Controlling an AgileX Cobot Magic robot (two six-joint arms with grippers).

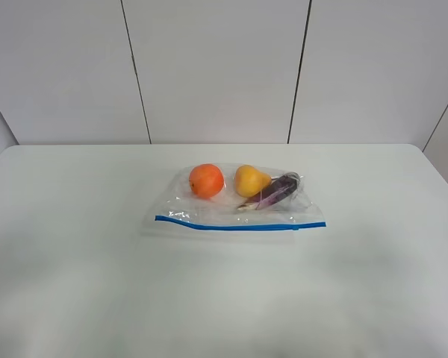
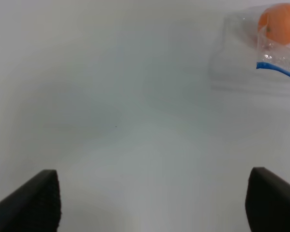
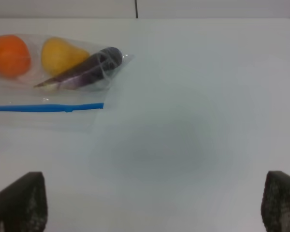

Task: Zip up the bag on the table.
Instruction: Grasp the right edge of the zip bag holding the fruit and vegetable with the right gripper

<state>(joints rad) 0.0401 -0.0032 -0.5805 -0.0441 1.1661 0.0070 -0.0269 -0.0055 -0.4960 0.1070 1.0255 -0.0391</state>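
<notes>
The clear plastic bag (image 1: 209,212) lies flat in the middle of the white table (image 1: 97,283). Its blue zipper strip (image 1: 239,226) runs along the near edge. An orange (image 1: 206,180), a yellow pear (image 1: 250,180) and a purple eggplant (image 1: 272,192) show through it. Neither arm appears in the exterior high view. My left gripper (image 2: 152,203) is open over bare table, with the bag's orange corner (image 2: 280,29) some way off. My right gripper (image 3: 152,203) is open over bare table, with the bag (image 3: 48,92) and its zipper strip (image 3: 46,107) ahead and to one side.
A white panelled wall (image 1: 216,74) rises behind the table's far edge. Bare tabletop surrounds the bag on every side.
</notes>
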